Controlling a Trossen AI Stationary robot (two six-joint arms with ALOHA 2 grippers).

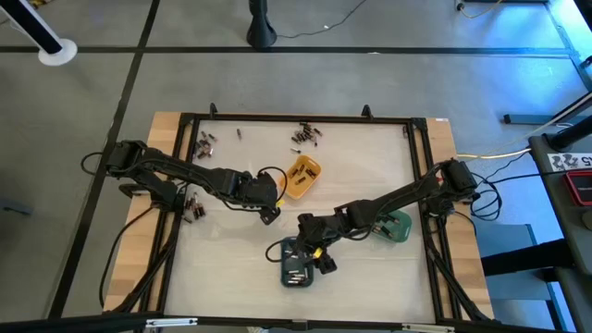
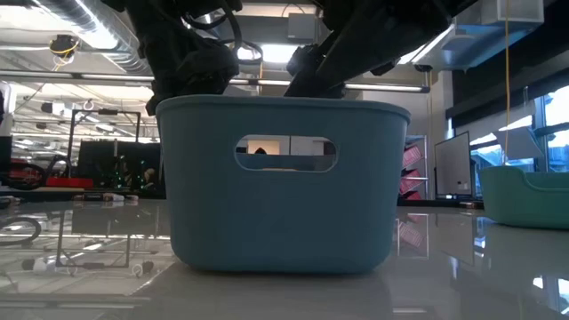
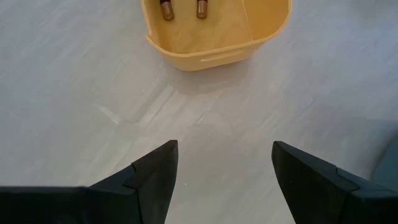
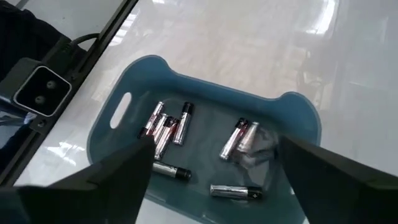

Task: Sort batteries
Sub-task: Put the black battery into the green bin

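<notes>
1. White tabletop inside a black frame, lab floor around it.
2. My right gripper hangs over the slate-blue tray, fingers apart, nothing held; several batteries lie in the tray.
3. My left gripper sits just beside the orange tray, fingers apart, empty.
4. Loose batteries lie near the table's far edge, beyond the orange tray; more cells at far left. I judge the left arm nearer both.
</notes>
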